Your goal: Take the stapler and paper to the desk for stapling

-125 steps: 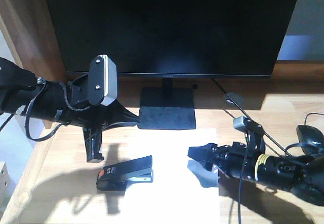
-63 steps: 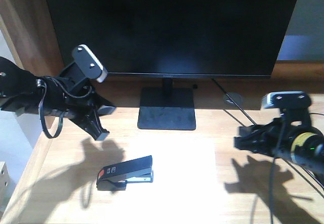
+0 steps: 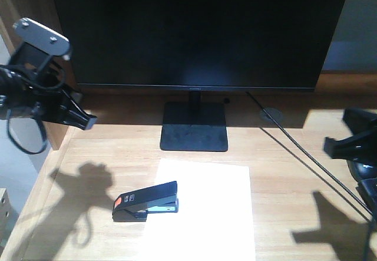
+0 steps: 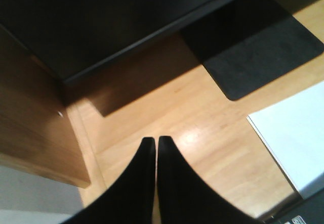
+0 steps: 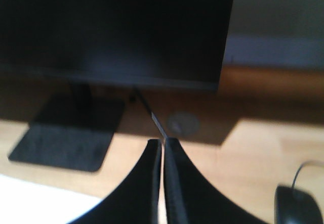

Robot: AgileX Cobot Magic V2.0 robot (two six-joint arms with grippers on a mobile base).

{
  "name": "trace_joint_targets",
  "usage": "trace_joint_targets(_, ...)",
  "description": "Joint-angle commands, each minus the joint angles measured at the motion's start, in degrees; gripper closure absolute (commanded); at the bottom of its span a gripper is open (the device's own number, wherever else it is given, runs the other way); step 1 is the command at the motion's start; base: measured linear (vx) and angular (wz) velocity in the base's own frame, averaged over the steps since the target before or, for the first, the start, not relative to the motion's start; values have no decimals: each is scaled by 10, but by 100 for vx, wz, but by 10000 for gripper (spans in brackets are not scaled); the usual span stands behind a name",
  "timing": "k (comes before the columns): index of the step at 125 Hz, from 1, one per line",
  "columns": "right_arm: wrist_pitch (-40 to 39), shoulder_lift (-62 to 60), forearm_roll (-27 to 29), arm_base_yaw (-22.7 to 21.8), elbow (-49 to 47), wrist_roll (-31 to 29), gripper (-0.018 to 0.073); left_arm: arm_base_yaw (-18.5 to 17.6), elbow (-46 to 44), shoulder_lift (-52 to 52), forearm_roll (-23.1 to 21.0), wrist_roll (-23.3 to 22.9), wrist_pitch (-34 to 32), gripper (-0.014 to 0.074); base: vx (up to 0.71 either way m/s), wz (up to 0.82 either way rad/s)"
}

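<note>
- Black with an orange-red patch on one end, the stapler lies flat on the desk, and its right end rests on the left edge of the paper.
- White and flat, the paper lies on the wood in front of the monitor stand.
- We judge that both things are now on the desk, so the job looks almost done.
- Our left gripper is up and off to the left, well apart from the stapler. Its two fingers are pressed together and hold nothing.
- Our right gripper is at the far right edge, well apart from the paper. Its fingers are pressed together too, with nothing between them.
- Behind it all stands the big dark monitor, and a thin black cable runs across the desk on the right side.
- A black mouse sits near our right arm.
- What could go wrong? If our right arm swings low, it could catch the cable and tug it.
- If either arm comes back down over the middle, it could bump the stapler and slide the paper out from under it.
- The paper is light, so a small brush could push it crooked.
</note>
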Motion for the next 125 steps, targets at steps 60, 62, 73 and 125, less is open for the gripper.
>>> trace_joint_targets(60, -2, -261, -6, 1, 80, -8, 569, 0, 218, -289, 15, -14, -236, 603, 0, 0)
trace_joint_targets(62, -2, -267, -6, 1, 84, -8, 569, 0, 224, -296, 15, -14, -237, 603, 0, 0)
trace_joint_targets(73, -1, -303, -6, 1, 109, -8, 569, 0, 260, -352, 15, -14, -234, 603, 0, 0)
trace_joint_targets(125, 1, -350, -6, 1, 136, -7, 569, 0, 341, -560, 15, -14, -172, 603, 0, 0)
